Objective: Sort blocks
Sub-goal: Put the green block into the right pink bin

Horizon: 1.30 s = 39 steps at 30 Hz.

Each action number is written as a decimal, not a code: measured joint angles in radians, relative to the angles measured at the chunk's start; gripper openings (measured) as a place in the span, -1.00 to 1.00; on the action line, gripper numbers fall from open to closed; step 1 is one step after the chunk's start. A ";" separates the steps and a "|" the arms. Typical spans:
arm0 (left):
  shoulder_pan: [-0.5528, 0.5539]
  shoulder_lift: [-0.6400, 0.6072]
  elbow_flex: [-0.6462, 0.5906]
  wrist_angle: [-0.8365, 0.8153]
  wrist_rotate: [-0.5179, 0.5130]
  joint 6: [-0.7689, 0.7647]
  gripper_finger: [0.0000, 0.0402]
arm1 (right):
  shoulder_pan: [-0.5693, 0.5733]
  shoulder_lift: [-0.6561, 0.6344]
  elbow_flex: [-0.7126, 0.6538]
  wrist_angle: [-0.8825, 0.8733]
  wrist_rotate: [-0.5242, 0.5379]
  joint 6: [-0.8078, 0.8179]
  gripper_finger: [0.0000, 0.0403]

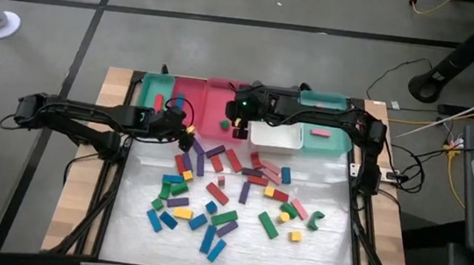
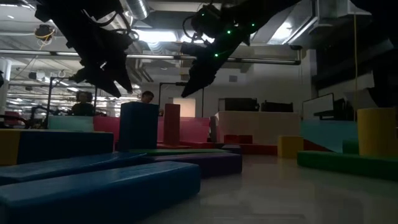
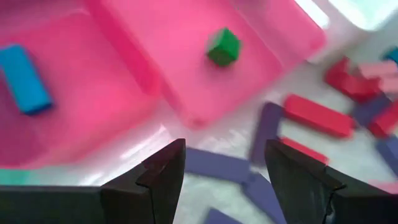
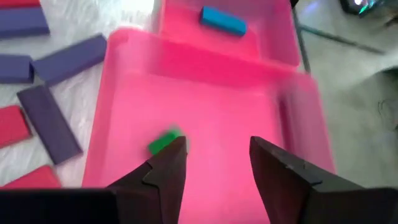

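From above, the right gripper [image 1: 239, 131] hangs over a pink tray [image 1: 221, 96] at the back of the table, just beside a small green block [image 1: 224, 125] that lies inside it, while the left gripper [image 1: 186, 131] sits at the front edge of the neighbouring pink tray [image 1: 189, 97], where the scattered blocks [image 1: 226, 193] begin on the white table surface [image 1: 321, 256]. The right wrist view adds what the overhead cannot: the right gripper's [image 4: 214, 163] jaws stand apart with nothing between them, and the green block [image 4: 163, 142] rests loose on the tray floor [image 4: 230, 99] next to one fingertip, with a blue block [image 4: 223, 20] in the next pink tray [image 4: 273, 31] beyond. The left wrist view shows the left gripper [image 3: 224, 167] also with jaws spread and empty, above purple bars [image 3: 217, 167] on the table, looking past them to the green block [image 3: 223, 46] and the blue block [image 3: 23, 78] in their separate trays. The low view gives height only: both grippers are raised clear of the blocks, with blue [image 2: 93, 180], purple [image 2: 199, 163] and green bars [image 2: 348, 165] lying flat up close and a yellow block [image 2: 377, 132] standing at the right. A white tray [image 1: 275, 135] and teal trays [image 1: 327, 99] show from above.
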 joint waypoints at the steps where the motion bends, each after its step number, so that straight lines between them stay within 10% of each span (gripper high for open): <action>1: -0.007 0.000 0.000 0.000 0.020 -0.001 0.03 | 0.000 0.005 0.000 0.006 0.003 0.008 -0.10; 10: -0.071 0.000 0.000 -0.001 0.117 0.001 0.03 | 0.001 0.014 0.000 0.011 0.064 0.053 0.08; 26: -0.146 0.000 0.000 -0.101 0.593 0.057 0.03 | 0.000 0.009 0.296 -0.150 0.156 0.102 0.05; 39: -0.410 0.000 0.000 -0.097 0.611 -0.286 0.03 | -0.009 0.007 0.585 -0.591 0.315 0.101 0.05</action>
